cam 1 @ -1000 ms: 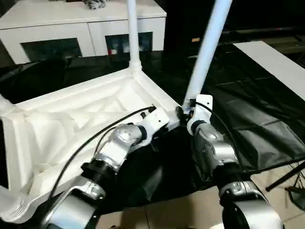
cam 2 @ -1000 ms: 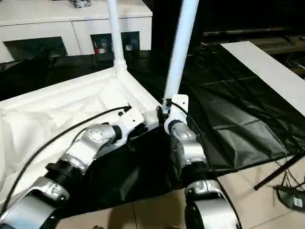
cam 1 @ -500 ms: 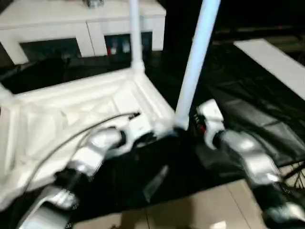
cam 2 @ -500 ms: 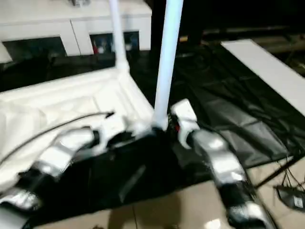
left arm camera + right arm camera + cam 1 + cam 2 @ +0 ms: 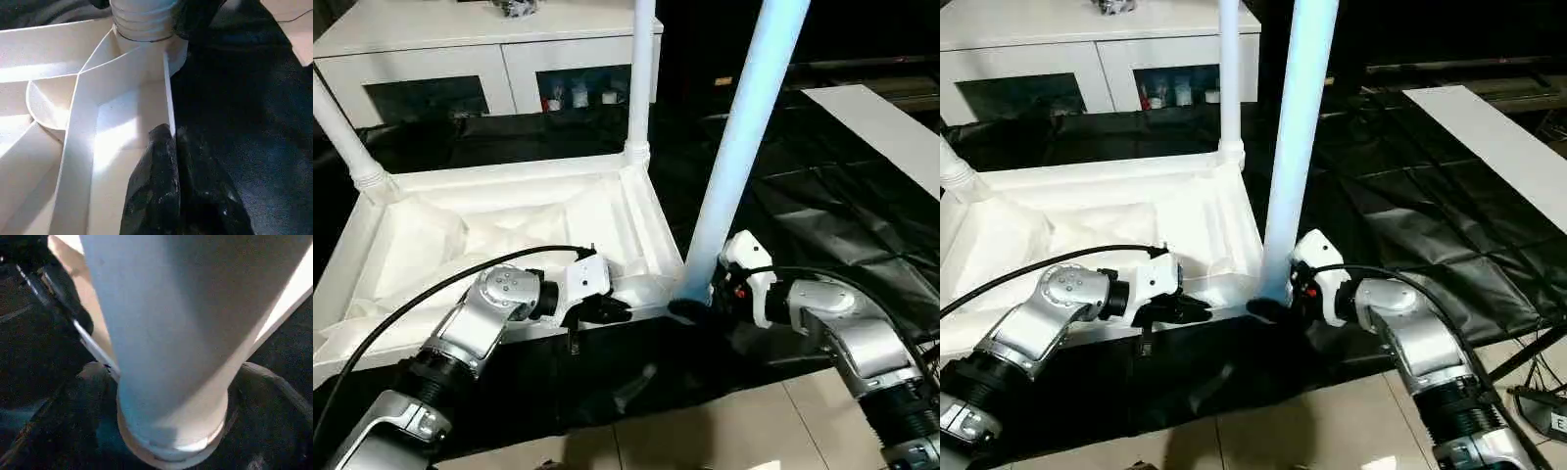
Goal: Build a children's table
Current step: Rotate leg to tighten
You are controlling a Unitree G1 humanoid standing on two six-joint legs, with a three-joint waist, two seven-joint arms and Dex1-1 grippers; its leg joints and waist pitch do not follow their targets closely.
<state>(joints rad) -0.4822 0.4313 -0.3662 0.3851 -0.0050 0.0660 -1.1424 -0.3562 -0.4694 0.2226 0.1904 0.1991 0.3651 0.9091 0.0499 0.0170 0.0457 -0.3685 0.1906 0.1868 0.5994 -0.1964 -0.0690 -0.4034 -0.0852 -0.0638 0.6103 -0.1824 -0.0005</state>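
The children's table (image 5: 499, 230) lies upside down on a black sheet, ribbed underside up. Four white legs stand in its corners: far left (image 5: 344, 132), far right (image 5: 640, 88), near right (image 5: 744, 147) and, out of view, near left. My left gripper (image 5: 615, 311) is at the near rim beside the near right corner. In the left wrist view its black fingers (image 5: 156, 171) are shut on the thin rim wall (image 5: 167, 98). My right gripper (image 5: 698, 307) sits at the foot of the near right leg (image 5: 166, 333), one finger (image 5: 90, 391) on each side of the base, shut on it.
A white cabinet (image 5: 489, 49) with glass-fronted compartments stands behind the table. The black sheet (image 5: 822, 206) spreads to the right, where a white board (image 5: 881, 117) lies. Tiled floor (image 5: 705, 441) borders the sheet in front, with a dark stand leg (image 5: 1528, 357) at the right.
The whole table has shifted and turned, so it sits differently in view. My right forearm has swung out to the right of the leg, its gripper staying at the base. The left gripper stays on the rim.
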